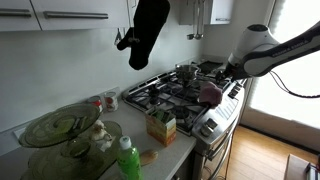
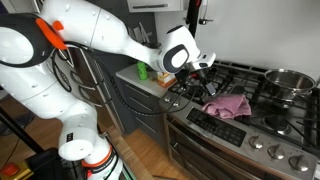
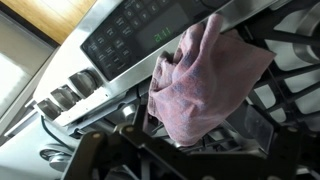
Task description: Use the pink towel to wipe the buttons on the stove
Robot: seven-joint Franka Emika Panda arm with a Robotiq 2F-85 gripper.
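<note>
The gripper [image 2: 197, 80] of the white arm hangs low over the black cast-iron grate of the stainless-steel stove [image 2: 222, 137]. It is near that stove's front and just beside the crumpled pink cloth towel [image 2: 228, 104]. Its fingers are apart, and are the dark shapes that crowd the bottom of the wrist view. I cannot tell whether the gripper touches the cloth.

The towel lies bunched on the grate close behind the dark control panel [image 3: 125, 38] with its lit green display. In the wrist view one fold reaches up over the end of that panel. Beside the panel runs a row of silver round knobs [image 3: 66, 97] along the stove's front. These are clear of the cloth (both exterior views show the towel on the stove's front half).

At the stove's back, well apart from the towel, stands a shiny steel pot [image 2: 290, 80].

The pale tabletop [image 1: 182, 148] meets the stove along one end edge. Near that edge stands a yellow-green cardboard carton [image 1: 160, 127]. A green plastic bottle [image 1: 128, 158] stands closer to the front edge of the tabletop. Farther along, away from the stove, sits a wide green glass bowl [image 1: 55, 128]. Above the tabletop's back edge a black oven mitt [image 1: 150, 30] hangs against the wall.
</note>
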